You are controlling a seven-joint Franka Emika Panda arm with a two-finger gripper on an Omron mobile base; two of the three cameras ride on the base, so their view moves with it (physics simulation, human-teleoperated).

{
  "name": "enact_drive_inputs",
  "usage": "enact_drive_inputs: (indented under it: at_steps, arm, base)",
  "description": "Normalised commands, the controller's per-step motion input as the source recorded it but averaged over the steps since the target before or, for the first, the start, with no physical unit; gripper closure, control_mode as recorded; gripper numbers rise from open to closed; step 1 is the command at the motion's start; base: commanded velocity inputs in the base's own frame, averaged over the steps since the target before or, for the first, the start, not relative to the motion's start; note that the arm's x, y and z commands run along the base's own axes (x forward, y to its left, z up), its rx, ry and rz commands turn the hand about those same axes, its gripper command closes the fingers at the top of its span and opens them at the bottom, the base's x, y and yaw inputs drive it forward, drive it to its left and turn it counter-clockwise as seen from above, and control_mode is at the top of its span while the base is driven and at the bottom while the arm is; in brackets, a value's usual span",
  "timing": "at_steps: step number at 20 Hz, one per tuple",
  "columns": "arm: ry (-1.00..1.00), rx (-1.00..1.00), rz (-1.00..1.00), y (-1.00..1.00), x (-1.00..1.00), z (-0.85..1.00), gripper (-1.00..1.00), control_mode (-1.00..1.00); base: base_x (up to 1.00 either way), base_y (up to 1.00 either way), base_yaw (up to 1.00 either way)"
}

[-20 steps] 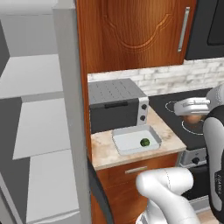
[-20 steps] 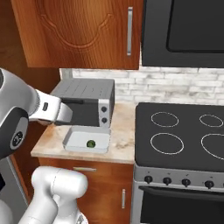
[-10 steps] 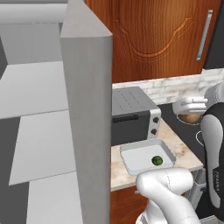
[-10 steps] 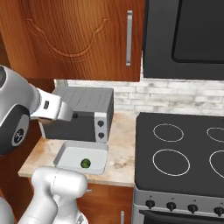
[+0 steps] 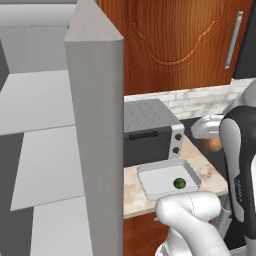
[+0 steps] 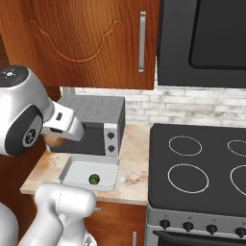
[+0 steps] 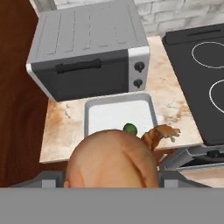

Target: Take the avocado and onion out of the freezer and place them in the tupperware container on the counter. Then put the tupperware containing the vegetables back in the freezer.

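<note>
**A:** Hand view has the beige speckled counter (image 7: pixel 175 103) laid out below, reddish-brown wood on one side and the black stovetop (image 7: pixel 199 74) on the other. Brick backsplash along the far wall, wooden upper cabinets (image 6: pixel 86 38) with a silver handle above.

**B:** And the grey box sitting there?

**A:** That's the toaster oven (image 7: pixel 89 54), right behind the tupperware container (image 7: pixel 120 114), almost touching it. The avocado (image 7: pixel 130 128) lies inside the tray near its front rim; it shows in the left base view (image 5: pixel 179 183) and the right one (image 6: pixel 94 179) too.

**B:** Where's the onion then?

**A:** Huge and orange-brown right up against the lens (image 7: pixel 113 159), with papery skin sticking out at one side. The gripper (image 7: pixel 111 177) has its jaws spread wide around it, so it's holding the onion up above the counter's front edge. In the right base view a bit of it peeks out under the white hand (image 6: pixel 54 140).

**B:** Anything blocking stuff?

**A:** The freezer (image 5: pixel 95 135) wall takes up the left side of the left base view, with pale shelves inside, and it cuts off the counter's end. The onion hides the tray's near rim in the hand view.
</note>
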Motion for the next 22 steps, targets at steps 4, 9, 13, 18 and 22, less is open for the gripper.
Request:
enact_drive_inputs:
  at_steps: [4, 9, 13, 18, 22]
  arm:
    - [0.12, -0.03, 0.0, 0.1, 0.02, -0.63, 1.0, -1.0]
    - [0.01, -0.05, 0.0, 0.29, 0.16, -0.83, 1.0, -1.0]
    - [0.0, 0.0, 0.0, 0.14, 0.38, -0.58, 1.0, -1.0]
    - [0.04, 0.0, 0.0, 0.0, 0.48, -0.35, 1.0, -1.0]
    - [0.05, 0.0, 0.0, 0.0, 0.29, -0.36, 1.0, -1.0]
  base:
    - [0.0, 0.0, 0.0]
    - [0.0, 0.0, 0.0]
    - [0.0, 0.0, 0.0]
    - [0.0, 0.0, 0.0]
    - [0.0, 0.0, 0.0]
